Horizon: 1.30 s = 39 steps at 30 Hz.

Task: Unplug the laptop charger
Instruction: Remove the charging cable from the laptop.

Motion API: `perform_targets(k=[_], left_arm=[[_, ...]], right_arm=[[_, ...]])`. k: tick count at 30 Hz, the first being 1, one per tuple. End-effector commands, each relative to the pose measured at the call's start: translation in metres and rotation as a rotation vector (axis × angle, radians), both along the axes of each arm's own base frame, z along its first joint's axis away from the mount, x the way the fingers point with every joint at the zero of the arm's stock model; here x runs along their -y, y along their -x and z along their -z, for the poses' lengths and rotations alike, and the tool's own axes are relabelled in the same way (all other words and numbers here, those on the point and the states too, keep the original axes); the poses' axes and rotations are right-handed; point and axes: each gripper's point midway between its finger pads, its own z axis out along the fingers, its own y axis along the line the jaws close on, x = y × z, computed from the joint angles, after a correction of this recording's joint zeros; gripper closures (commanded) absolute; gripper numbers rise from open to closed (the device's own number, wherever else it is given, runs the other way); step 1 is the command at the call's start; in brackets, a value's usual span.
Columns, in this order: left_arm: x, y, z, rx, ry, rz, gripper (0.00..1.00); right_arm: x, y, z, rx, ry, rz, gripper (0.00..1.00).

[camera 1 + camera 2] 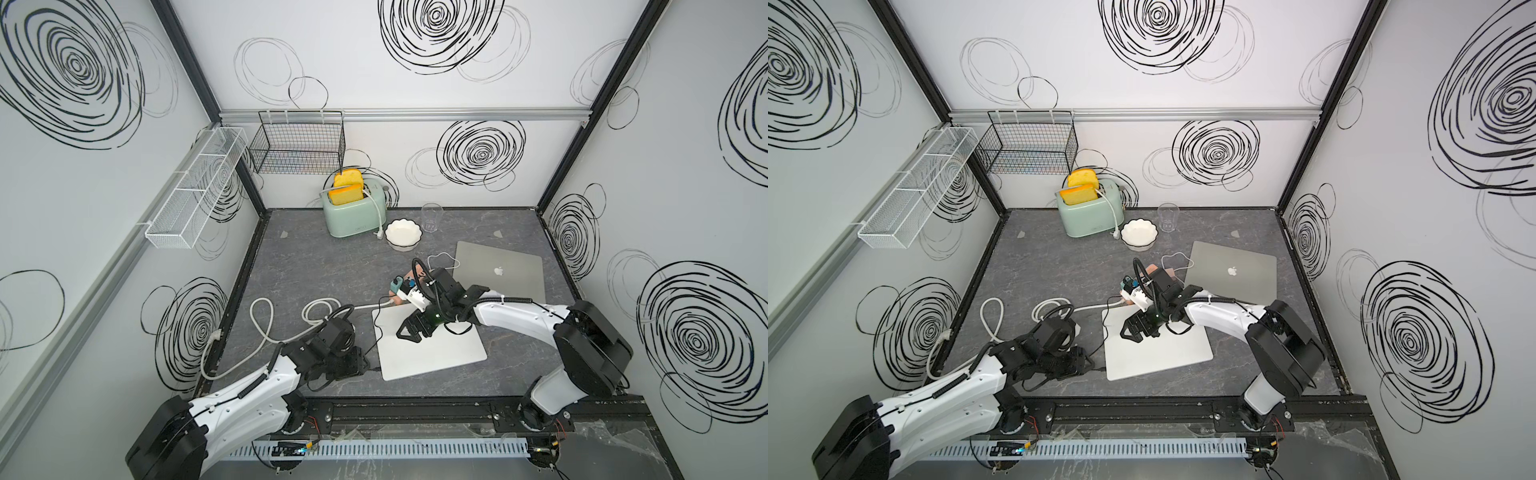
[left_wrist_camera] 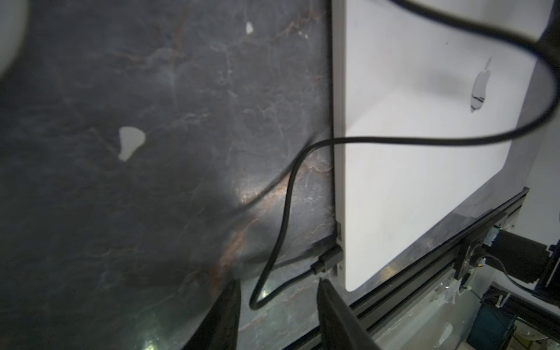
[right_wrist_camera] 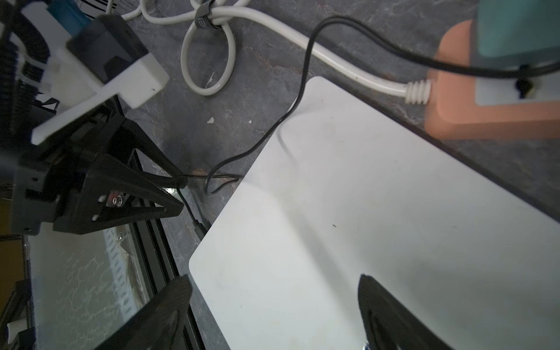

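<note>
A closed silver laptop (image 1: pixel 432 349) (image 2: pixel 424 157) (image 3: pixel 363 227) lies front centre. The black charger cable runs from a peach power strip (image 1: pixel 400 291) (image 3: pixel 485 121) across the lid's corner. Its plug (image 2: pixel 328 259) (image 3: pixel 198 227) sits in the laptop's left side, near the front corner. My left gripper (image 2: pixel 278 285) (image 1: pixel 366 366) (image 3: pixel 183 195) is open at that corner. A loop of the cable lies between its fingers and the plug is just past one fingertip, untouched. My right gripper (image 3: pixel 274 280) (image 1: pixel 409 332) hovers wide open over the lid, holding nothing.
A second grey laptop (image 1: pixel 498 270) with a white cable lies at back right. A mint toaster (image 1: pixel 353 212), a white bowl (image 1: pixel 403 236) and a glass (image 1: pixel 432 216) stand at the back. The strip's thick white cord (image 1: pixel 266 328) coils at left. A black rail (image 1: pixel 415 409) borders the front.
</note>
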Motion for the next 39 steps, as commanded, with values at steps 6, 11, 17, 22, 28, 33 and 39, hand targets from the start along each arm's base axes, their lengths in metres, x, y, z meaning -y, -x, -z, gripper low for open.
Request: perform_targets(k=[6,11,17,22,28,33,39], left_arm=[[0.001,-0.006,0.002,0.035,0.043,-0.080,0.67],[0.002,-0.016,0.002,0.056,0.027,-0.090,0.75],[0.000,-0.023,-0.002,0.069,-0.017,-0.090,0.91],[-0.010,-0.029,-0.008,0.095,-0.058,-0.123,0.95],[-0.023,-0.037,-0.012,0.114,-0.095,-0.161,1.00],[-0.026,-0.042,-0.015,0.121,-0.102,-0.179,1.00],[-0.014,-0.053,-0.032,0.151,-0.061,-0.139,0.68]], right_arm=[[0.008,0.006,0.025,-0.028,0.049,0.006,0.10],[0.016,0.007,0.036,-0.034,0.104,0.010,0.10],[0.023,0.010,0.043,-0.049,0.134,0.021,0.10],[0.038,0.009,0.057,-0.062,0.190,0.051,0.10],[0.046,-0.004,0.056,-0.068,0.187,0.099,0.10],[0.044,-0.009,0.048,-0.054,0.170,0.109,0.10],[0.035,-0.031,0.013,-0.001,0.118,0.131,0.10]])
